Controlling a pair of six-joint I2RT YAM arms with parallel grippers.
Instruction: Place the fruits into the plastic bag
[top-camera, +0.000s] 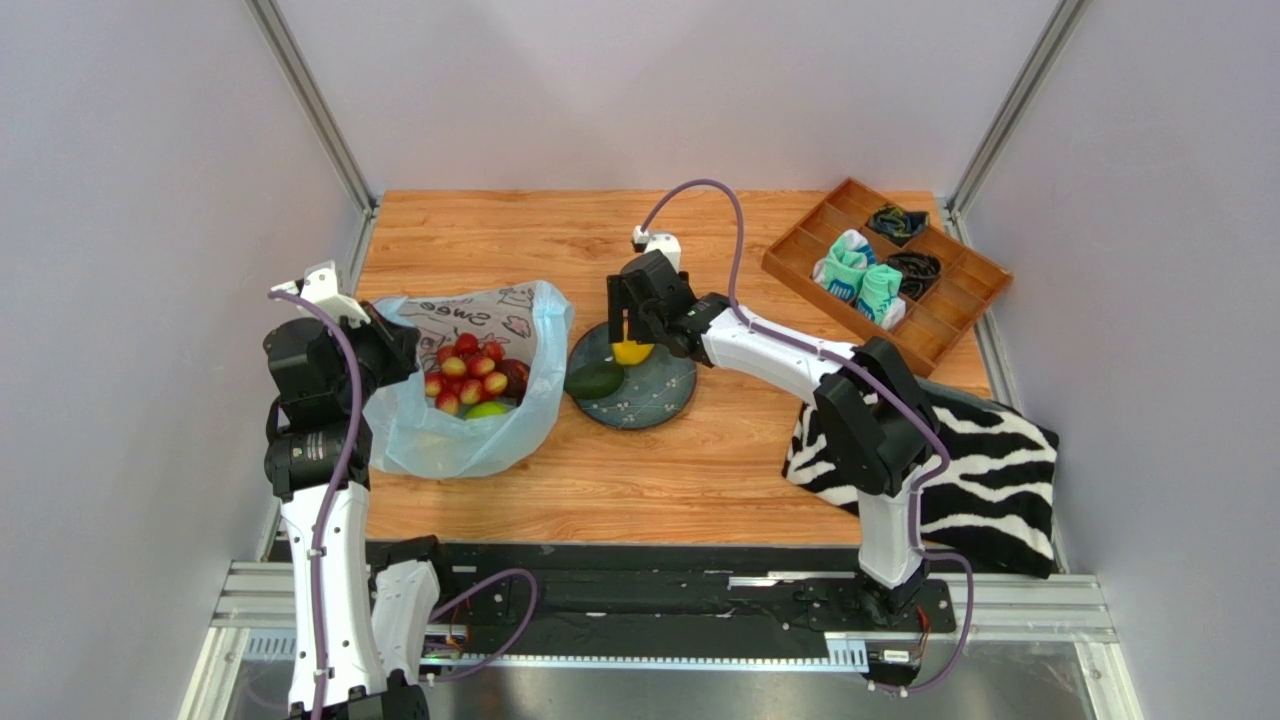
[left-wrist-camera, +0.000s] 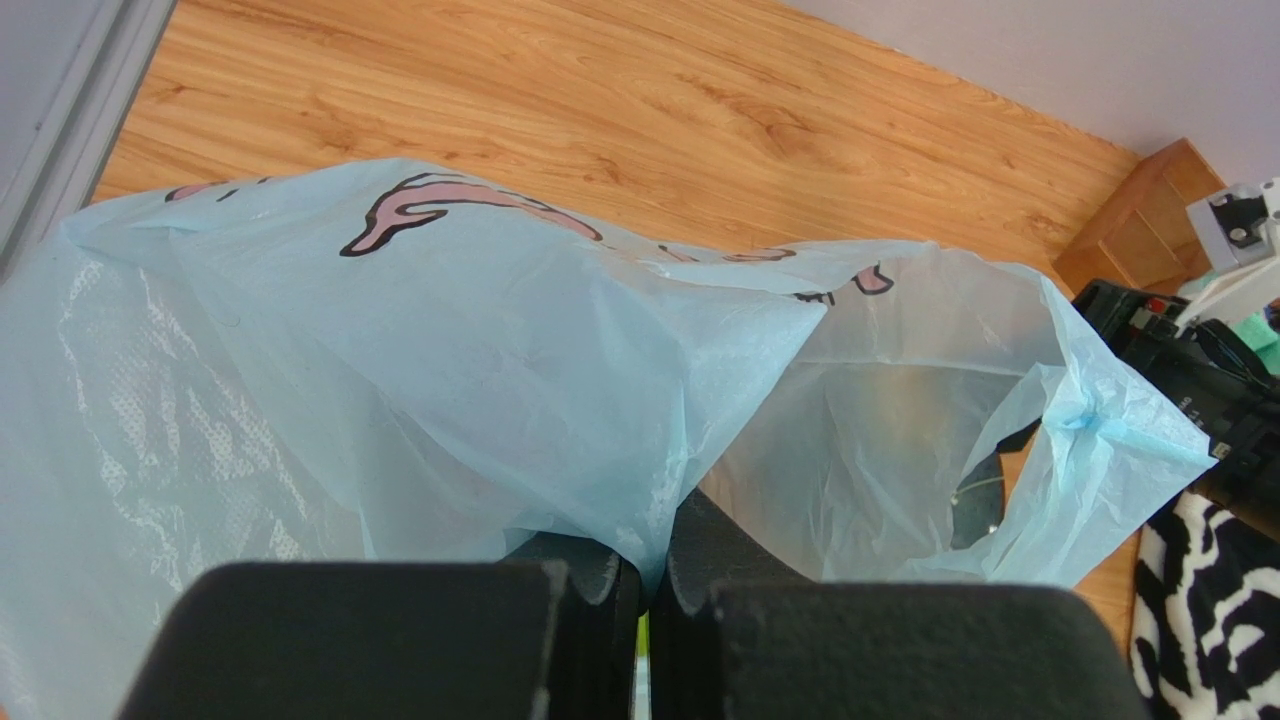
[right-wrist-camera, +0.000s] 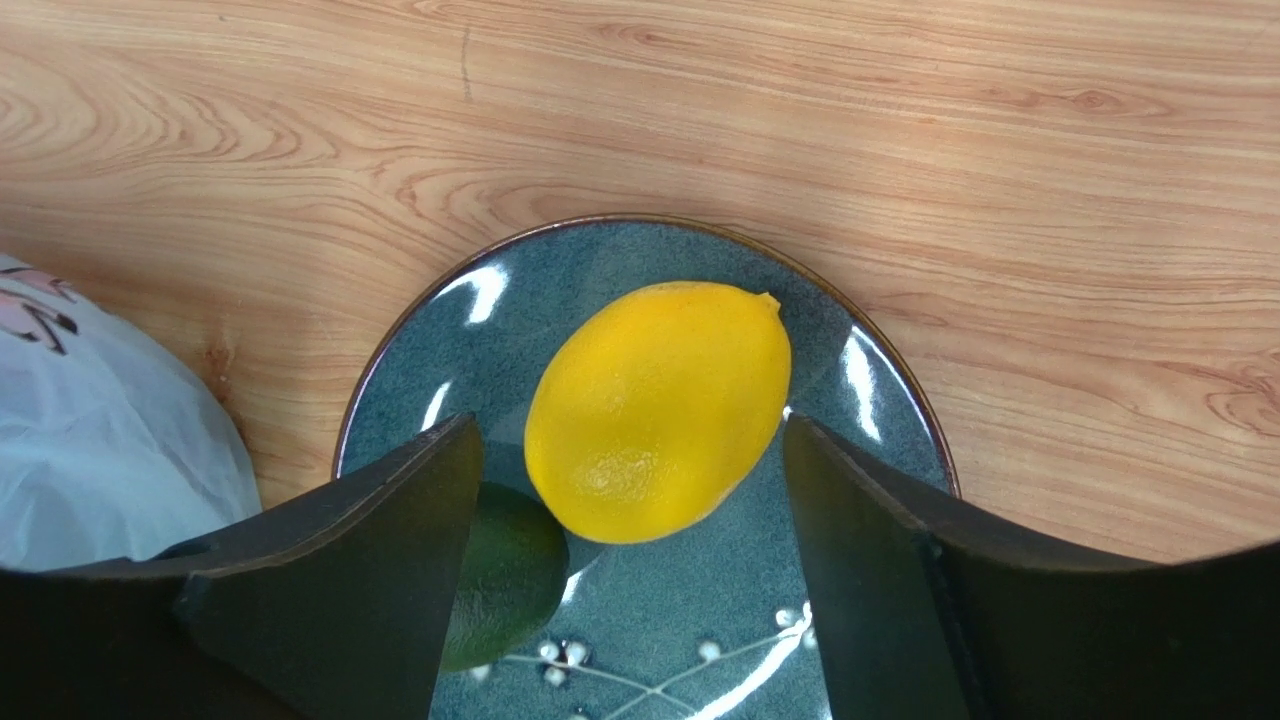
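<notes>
I note left pincer (left-wrist-camera: 646, 578) pressed together on a fold of plastic bag (left-wrist-camera: 451, 375), pinching its left rim at left side of tabletop (top-camera: 496, 225). Bag mouth gapes toward the right. Small red fruits (top-camera: 469, 368) and green apple (top-camera: 489, 408) lie inside. Just right of bag, dark plate (top-camera: 669, 402) carries dark green fruit (top-camera: 595, 381) and lemon (right-wrist-camera: 658, 408) side by side. Right pincer (right-wrist-camera: 624, 450) spread wide, straddling lemon, not clamped on it. Zebra cloth (top-camera: 992, 465) lies far right.
</notes>
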